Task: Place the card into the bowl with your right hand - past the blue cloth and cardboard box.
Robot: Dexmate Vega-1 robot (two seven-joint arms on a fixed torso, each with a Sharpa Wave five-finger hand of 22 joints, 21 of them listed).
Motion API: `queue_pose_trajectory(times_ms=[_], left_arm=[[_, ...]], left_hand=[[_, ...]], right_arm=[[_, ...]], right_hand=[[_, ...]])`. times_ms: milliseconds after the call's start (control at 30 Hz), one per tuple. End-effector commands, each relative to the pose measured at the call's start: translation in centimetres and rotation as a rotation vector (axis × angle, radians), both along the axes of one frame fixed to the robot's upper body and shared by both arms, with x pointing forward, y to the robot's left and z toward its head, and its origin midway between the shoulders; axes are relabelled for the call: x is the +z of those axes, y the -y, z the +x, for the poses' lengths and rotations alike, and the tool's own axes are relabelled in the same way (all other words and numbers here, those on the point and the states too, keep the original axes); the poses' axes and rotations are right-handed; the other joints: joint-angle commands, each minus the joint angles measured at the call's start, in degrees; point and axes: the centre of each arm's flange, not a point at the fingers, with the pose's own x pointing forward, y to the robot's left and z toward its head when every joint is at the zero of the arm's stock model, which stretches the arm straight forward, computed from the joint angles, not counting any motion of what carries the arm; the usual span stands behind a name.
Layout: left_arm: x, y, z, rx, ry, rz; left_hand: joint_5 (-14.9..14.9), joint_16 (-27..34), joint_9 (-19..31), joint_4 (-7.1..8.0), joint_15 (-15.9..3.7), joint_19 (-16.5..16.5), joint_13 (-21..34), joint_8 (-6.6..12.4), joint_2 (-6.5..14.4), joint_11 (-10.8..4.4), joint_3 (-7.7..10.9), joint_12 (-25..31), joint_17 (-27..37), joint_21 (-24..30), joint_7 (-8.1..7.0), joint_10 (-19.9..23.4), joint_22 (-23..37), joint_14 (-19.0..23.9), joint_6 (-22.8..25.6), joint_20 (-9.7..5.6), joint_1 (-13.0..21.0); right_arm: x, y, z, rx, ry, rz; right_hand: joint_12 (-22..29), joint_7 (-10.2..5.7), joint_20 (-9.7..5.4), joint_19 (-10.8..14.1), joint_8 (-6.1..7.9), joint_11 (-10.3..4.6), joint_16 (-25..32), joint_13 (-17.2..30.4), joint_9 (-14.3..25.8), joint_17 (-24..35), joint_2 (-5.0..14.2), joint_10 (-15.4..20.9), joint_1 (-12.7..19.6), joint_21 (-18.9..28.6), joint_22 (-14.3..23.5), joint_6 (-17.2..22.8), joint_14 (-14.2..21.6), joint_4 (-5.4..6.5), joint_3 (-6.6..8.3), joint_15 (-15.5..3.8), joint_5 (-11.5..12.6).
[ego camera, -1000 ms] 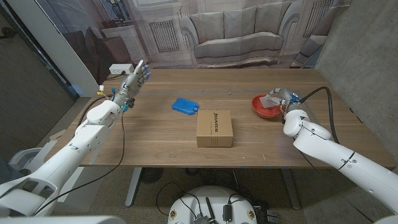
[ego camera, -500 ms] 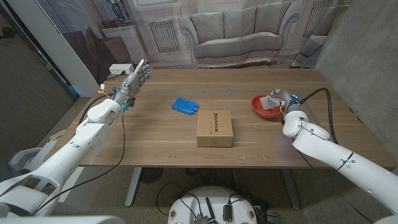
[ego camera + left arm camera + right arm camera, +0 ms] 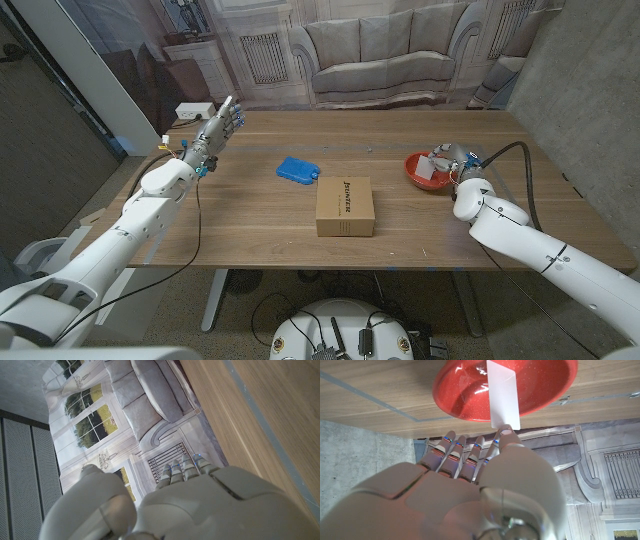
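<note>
The red bowl (image 3: 412, 172) stands at the table's right side. My right hand holds a white card (image 3: 427, 164) over it. In the right wrist view the card (image 3: 502, 395) slants across the bowl (image 3: 465, 395), and my right hand (image 3: 470, 490) has its fingers stretched out, one fingertip (image 3: 504, 432) at the card's near end, with the card pinched between thumb and finger. My left hand (image 3: 220, 128) is held up over the table's far left with fingers extended and nothing in it; the left wrist view shows its back (image 3: 165, 505).
A blue cloth (image 3: 296, 170) lies left of the middle of the table. A cardboard box (image 3: 345, 206) stands in the middle, nearer the front edge. A white power strip (image 3: 194, 110) sits at the far left corner. A black cable (image 3: 520, 175) runs off my right arm.
My right hand has stayed over the bowl with the card. The left arm has not moved.
</note>
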Motion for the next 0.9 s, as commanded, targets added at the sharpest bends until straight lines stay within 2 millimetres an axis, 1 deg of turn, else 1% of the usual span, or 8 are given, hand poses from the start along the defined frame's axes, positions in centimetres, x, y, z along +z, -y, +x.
queue_pose_trajectory(times_ms=[33,100,167,267,333,600,900], left_arm=[[0.13,0.21,0.28,-0.013,-0.002,0.010],[0.16,0.25,0.30,-0.014,-0.002,0.012],[0.17,0.28,0.30,-0.016,-0.002,0.013],[0.17,0.31,0.28,-0.017,-0.002,0.016],[0.15,0.31,0.26,-0.018,-0.002,0.016],[-0.06,0.19,0.19,-0.018,-0.003,0.012],[-0.19,0.07,0.15,-0.020,0.000,0.009]], left_hand=[[-0.03,0.29,0.21,-0.03,-0.04,-0.64,0.32,0.21,-0.04,-0.13,-0.57,0.14,0.21,0.07,0.03,0.13,0.13,-0.68,-0.04,-1.62,0.56],[-0.04,0.30,0.21,-0.03,-0.10,-0.65,0.32,0.21,-0.04,-0.18,-0.58,0.13,0.21,0.07,0.01,0.11,0.13,-0.68,-0.04,-1.61,0.56],[-0.04,0.30,0.21,-0.03,-0.11,-0.63,0.32,0.21,-0.04,-0.07,-0.59,0.14,0.21,0.08,-0.01,0.12,0.13,-0.67,-0.04,-1.59,0.57],[-0.05,0.31,0.21,-0.02,-0.11,-0.65,0.32,0.23,-0.03,-0.09,-0.61,0.14,0.21,0.08,0.01,0.14,0.13,-0.65,0.02,-1.59,0.57],[-0.06,0.32,0.21,-0.02,-0.13,-0.65,0.32,0.24,-0.03,-0.04,-0.61,0.13,0.22,0.09,0.01,0.10,0.13,-0.64,0.04,-1.59,0.58],[-0.08,0.32,0.21,0.00,-0.12,-0.68,0.32,0.22,-0.01,-0.08,-0.64,0.13,0.22,0.09,-0.01,0.10,0.13,-0.64,0.01,-1.53,0.59],[-0.11,0.33,0.21,0.03,-0.11,-0.70,0.32,0.24,0.01,-0.16,-0.68,0.14,0.22,0.10,-0.01,0.11,0.13,-0.62,0.06,-1.46,0.59]], right_arm=[[-0.16,-0.03,-0.38,-0.003,-0.004,0.000],[-0.22,-0.02,-0.45,-0.003,-0.003,0.002],[-0.27,-0.02,-0.51,-0.003,-0.003,0.001],[-0.29,-0.02,-0.61,0.000,-0.004,0.000],[-0.30,-0.03,-0.68,-0.001,-0.003,0.002],[-0.18,-0.15,-0.96,0.006,0.005,0.000],[-0.13,-0.30,-1.21,0.002,0.010,-0.003]], right_hand=[[-0.28,0.03,-2.59,0.02,-0.49,0.42,-0.07,0.09,-0.18,0.00,-0.83,-0.31,-0.41,-0.10,0.14,-0.59,0.00,0.08,-0.44,-4.16,-0.13],[-0.28,-0.07,-2.47,-0.07,-0.98,0.44,-0.10,0.08,-0.39,-0.04,-1.03,-0.36,-0.64,-0.15,0.13,-1.28,-0.05,0.12,-0.57,-4.08,-0.16],[-0.32,-0.19,-2.40,-0.09,-1.18,0.49,-0.12,0.08,-0.52,-0.07,-1.16,-0.50,-0.76,-0.16,0.13,-1.43,-0.04,0.12,-0.64,-4.03,-0.17],[-0.30,-0.32,-2.28,-0.09,-2.00,0.59,-0.14,0.07,-0.87,-0.14,-1.38,-0.57,-1.05,-0.17,0.12,-2.56,-0.07,0.15,-0.78,-3.83,-0.17],[-0.38,-0.63,-2.21,-0.12,-3.56,0.71,-0.23,-0.04,-1.44,-0.24,-1.44,-0.82,-1.25,-0.20,0.11,-4.88,-0.23,0.10,-0.80,-3.70,-0.10],[-0.60,-1.01,-1.84,-0.40,-6.49,0.97,-0.29,-0.36,-2.58,-0.36,-1.60,-1.38,-2.12,-0.34,0.09,-8.85,-0.45,0.31,-1.05,-3.43,-0.09],[-0.65,-0.85,-1.72,-0.45,-7.24,1.05,-0.25,-0.46,-2.99,-0.31,-1.54,-1.53,-2.82,-0.36,0.09,-9.52,-0.53,0.65,-1.26,-3.23,-0.15]])
